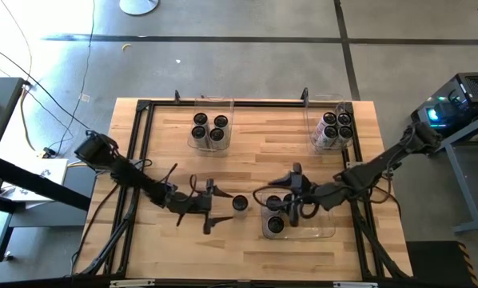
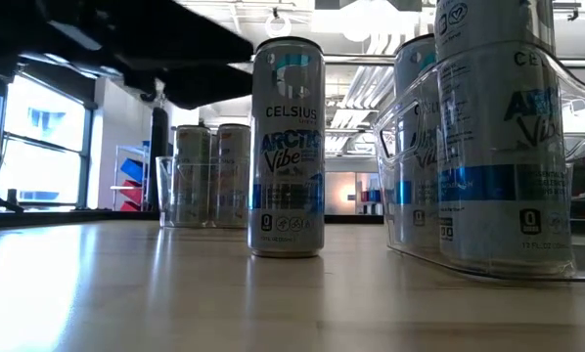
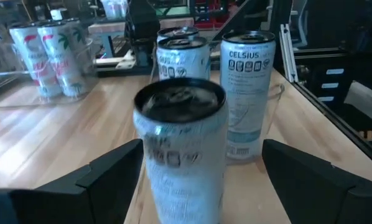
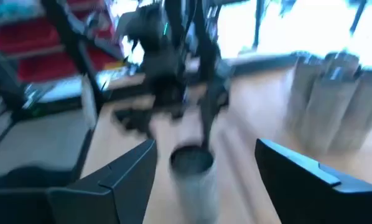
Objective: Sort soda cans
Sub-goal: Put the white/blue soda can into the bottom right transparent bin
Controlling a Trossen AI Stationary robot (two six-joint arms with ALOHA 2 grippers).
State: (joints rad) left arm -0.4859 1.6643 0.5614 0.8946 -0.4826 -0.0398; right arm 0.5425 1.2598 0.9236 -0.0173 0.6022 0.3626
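Note:
One soda can (image 1: 240,204) stands upright and alone on the wooden table, silver-white with a blue label (image 2: 288,147). My left gripper (image 1: 220,205) lies level just left of it and is open. In the left wrist view the can (image 3: 180,149) stands between the two fingers, with a clear gap on one side. My right gripper (image 1: 280,196) hovers open over the near bin's left end and points toward the lone can (image 4: 192,174). It holds nothing. More soda cans stand in the near bin (image 1: 323,232).
A clear bin (image 1: 209,142) at the far middle holds four cans. Another bin (image 1: 315,132) at the far right holds several. A black frame (image 1: 143,108) runs around the table. Bare wood lies between the bins.

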